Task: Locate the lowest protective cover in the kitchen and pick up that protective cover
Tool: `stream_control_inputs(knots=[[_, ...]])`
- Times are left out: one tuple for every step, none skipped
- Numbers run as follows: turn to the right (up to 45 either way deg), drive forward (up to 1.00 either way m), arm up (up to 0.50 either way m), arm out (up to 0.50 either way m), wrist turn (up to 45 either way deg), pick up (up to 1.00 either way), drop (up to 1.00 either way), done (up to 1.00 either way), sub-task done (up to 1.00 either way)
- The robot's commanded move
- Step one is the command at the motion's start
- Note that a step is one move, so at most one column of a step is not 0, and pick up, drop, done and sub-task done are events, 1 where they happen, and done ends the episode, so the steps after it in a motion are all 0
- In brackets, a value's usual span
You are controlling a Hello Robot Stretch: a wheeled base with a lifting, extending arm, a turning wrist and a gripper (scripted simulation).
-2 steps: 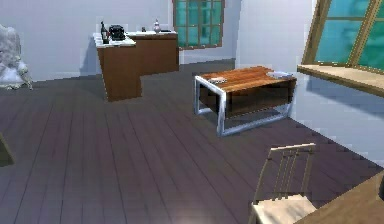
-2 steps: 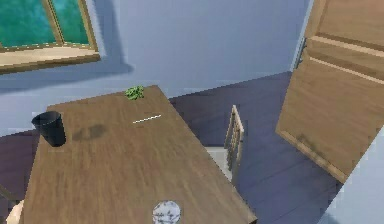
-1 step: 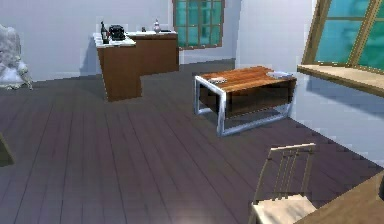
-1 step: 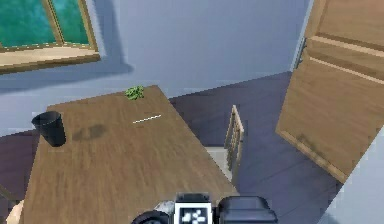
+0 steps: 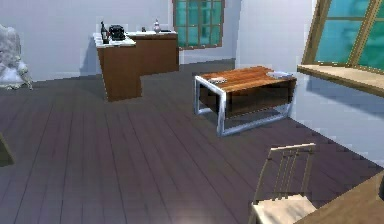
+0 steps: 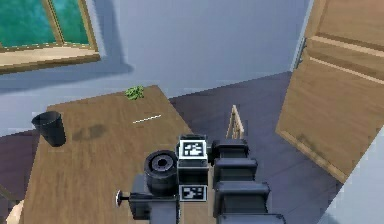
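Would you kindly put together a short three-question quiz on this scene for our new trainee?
1. True or false: in the arm side view, the dark container stands on the wooden table.
2. In the forward view, what colour is the top of the L-shaped counter? A white, B red, C green.
3. Fill the gap: in the arm side view, the wooden door is at the picture's ____ side.

Key: 1 true; 2 A; 3 right.
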Motion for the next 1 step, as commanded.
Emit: stream_control_inputs(knots=[[0.0,0.0,0.0,0.0,45.0,0.0,0.0,0.0,0.0]])
